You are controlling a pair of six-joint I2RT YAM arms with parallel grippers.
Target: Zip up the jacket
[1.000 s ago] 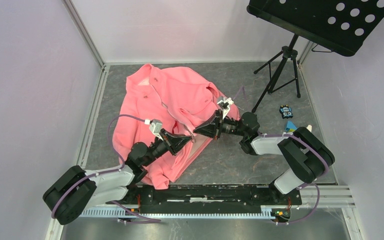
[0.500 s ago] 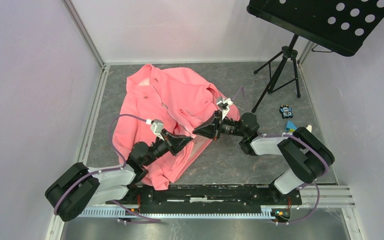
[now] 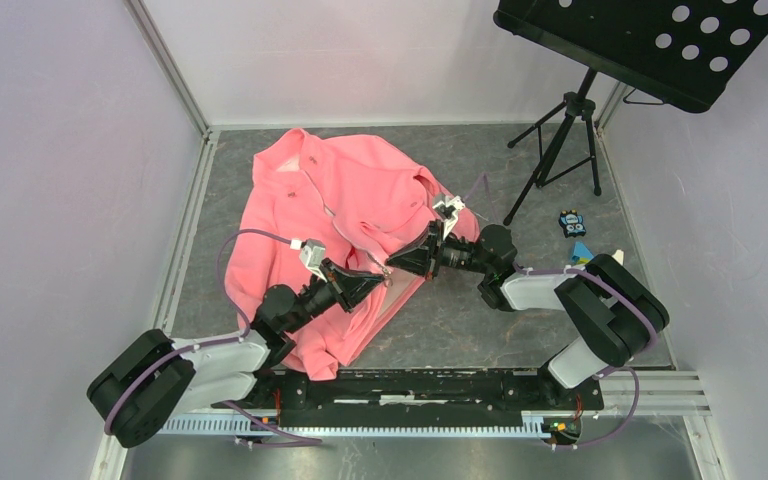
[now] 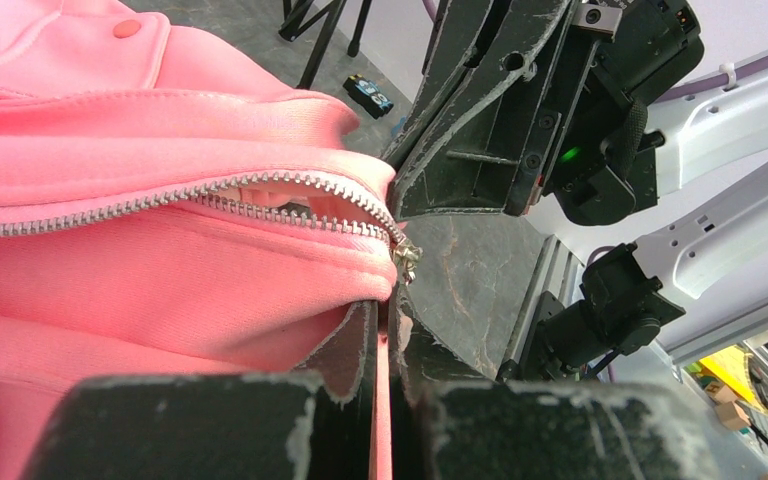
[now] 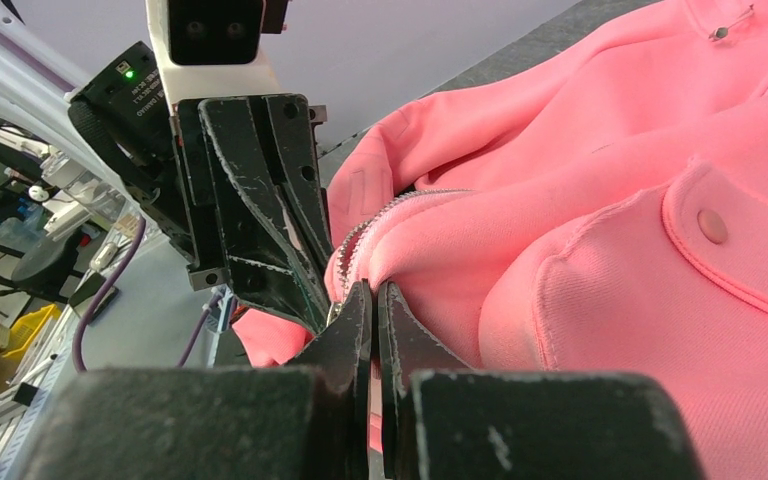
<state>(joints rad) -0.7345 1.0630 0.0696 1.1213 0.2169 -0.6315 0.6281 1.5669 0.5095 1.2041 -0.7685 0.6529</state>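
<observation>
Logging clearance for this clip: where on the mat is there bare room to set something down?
Bare grey mat lies between the coral-pink fleece jacket, the right arm and the near rail; also far side, between jacket and black tripod stand. Crowded mid-table, where left gripper and right gripper pinch the jacket.

The top external camera sits above and behind the arm bases and looks down on the whole table [image 3: 520,310] from a distance. The left wrist camera is mounted behind the left gripper [image 4: 385,312] and looks along its fingers, forward and to the right, at very close range. The right wrist camera looks along the right gripper [image 5: 372,300], facing left, equally close. The two wrist views face each other and share the zipper end [image 4: 400,250] of the jacket [image 4: 160,280]. Each shows the opposite gripper.
</observation>
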